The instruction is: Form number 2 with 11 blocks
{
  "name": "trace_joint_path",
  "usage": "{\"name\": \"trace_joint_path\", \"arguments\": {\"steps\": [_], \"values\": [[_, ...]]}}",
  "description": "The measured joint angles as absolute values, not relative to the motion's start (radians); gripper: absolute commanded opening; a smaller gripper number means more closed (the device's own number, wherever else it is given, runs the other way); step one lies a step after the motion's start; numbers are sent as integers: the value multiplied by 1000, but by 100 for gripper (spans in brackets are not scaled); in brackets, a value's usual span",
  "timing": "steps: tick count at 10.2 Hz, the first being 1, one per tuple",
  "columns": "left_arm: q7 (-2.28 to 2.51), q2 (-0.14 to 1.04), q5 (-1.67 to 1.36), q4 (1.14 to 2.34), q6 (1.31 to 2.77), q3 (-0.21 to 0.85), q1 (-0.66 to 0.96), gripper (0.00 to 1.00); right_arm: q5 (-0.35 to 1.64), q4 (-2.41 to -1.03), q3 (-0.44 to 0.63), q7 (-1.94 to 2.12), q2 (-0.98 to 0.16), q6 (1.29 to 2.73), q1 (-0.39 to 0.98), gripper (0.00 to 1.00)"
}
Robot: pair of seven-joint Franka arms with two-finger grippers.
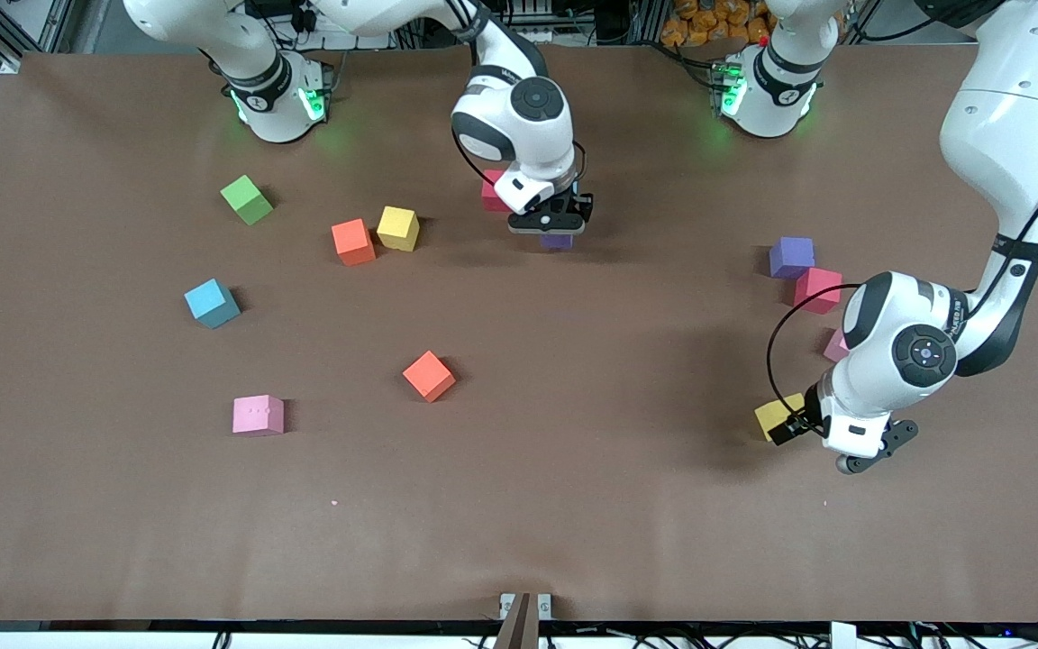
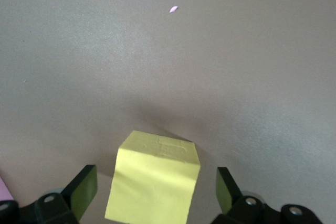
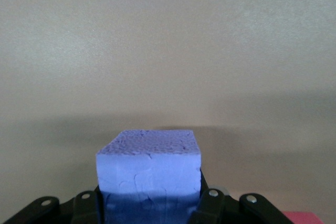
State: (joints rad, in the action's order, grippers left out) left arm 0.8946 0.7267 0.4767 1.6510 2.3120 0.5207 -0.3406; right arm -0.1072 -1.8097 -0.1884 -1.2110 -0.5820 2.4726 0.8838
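A purple block (image 3: 148,169) sits clamped in the right claw (image 1: 551,219), low over the middle of the brown surface (image 1: 573,505), just beside a red block (image 1: 492,194) that lies farther from the front camera.

No number 2 is laid out yet. The other blocks are scattered. Toward the right arm's end lie an orange block (image 1: 353,242) touching a yellow one (image 1: 398,228), a blue block (image 1: 212,303), a second orange block (image 1: 429,375), a pink block (image 1: 258,415) and a green cube (image 1: 247,199). Toward the left arm's end, a purple block (image 1: 791,257) touches a red-pink one (image 1: 818,289).

The left claw (image 2: 152,190) waits with its fingers wide, either side of a yellow block (image 2: 153,182) without touching it.

To place well, I judge the purple block should come down flat and square, its edges lined up with its neighbour, before the grip opens.

No containers are visible.
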Motion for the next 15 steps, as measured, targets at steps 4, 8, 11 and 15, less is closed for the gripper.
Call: {"name": "trace_joint_path", "arguments": {"steps": [4, 8, 11, 15], "values": [[880, 766, 478, 1651, 2341, 516, -340, 100, -107, -1798, -149, -1232, -611, 2473, 938, 34], [879, 769, 478, 1650, 2345, 516, -340, 87, -107, -1796, -149, -1256, -613, 2473, 941, 34], [879, 774, 478, 1650, 2345, 516, -339, 0, -107, -1796, -149, -1256, -615, 2470, 941, 34], [880, 774, 478, 1649, 2345, 516, -339, 0, -107, -1796, -150, -1256, -621, 2465, 948, 35]]}}
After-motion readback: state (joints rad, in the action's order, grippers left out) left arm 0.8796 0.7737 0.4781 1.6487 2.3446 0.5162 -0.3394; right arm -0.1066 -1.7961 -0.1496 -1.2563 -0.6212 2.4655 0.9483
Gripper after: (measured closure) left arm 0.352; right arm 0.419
